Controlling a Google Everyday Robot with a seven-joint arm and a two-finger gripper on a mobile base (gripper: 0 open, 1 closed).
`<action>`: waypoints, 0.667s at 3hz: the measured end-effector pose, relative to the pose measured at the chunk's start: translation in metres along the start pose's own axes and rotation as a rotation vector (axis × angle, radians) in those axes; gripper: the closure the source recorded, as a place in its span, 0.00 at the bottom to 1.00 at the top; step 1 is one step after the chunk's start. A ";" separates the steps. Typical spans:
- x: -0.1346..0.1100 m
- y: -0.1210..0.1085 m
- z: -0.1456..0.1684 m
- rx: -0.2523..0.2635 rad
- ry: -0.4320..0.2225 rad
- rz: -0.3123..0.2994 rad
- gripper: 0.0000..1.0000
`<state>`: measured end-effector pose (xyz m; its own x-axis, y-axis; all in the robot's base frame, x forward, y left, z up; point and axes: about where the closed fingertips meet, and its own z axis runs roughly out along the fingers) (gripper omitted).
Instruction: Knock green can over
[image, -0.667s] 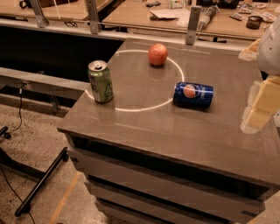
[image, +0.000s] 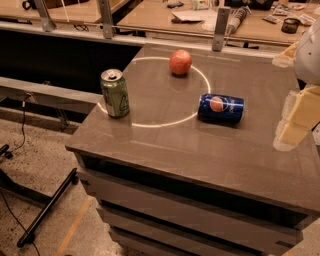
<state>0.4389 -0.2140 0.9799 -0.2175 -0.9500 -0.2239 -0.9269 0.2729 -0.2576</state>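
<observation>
The green can (image: 115, 94) stands upright on the left part of the grey table (image: 165, 145), on the white circle line, with its silver top and pull tab showing. My gripper (image: 296, 119) is at the far right edge of the view, above the table's right side. It is well apart from the green can, with the blue Pepsi can between them.
A blue Pepsi can (image: 221, 108) lies on its side right of centre. A red apple (image: 180, 62) sits at the back of the circle. A cluttered wooden bench (image: 190, 20) runs behind the table. A black stand leg (image: 45, 210) lies on the floor at lower left.
</observation>
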 end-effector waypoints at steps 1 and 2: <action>-0.017 -0.002 -0.001 0.003 -0.088 -0.008 0.00; -0.070 -0.008 -0.009 0.006 -0.301 -0.046 0.00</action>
<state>0.4588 -0.1511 1.0065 -0.0746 -0.8741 -0.4800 -0.9317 0.2326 -0.2788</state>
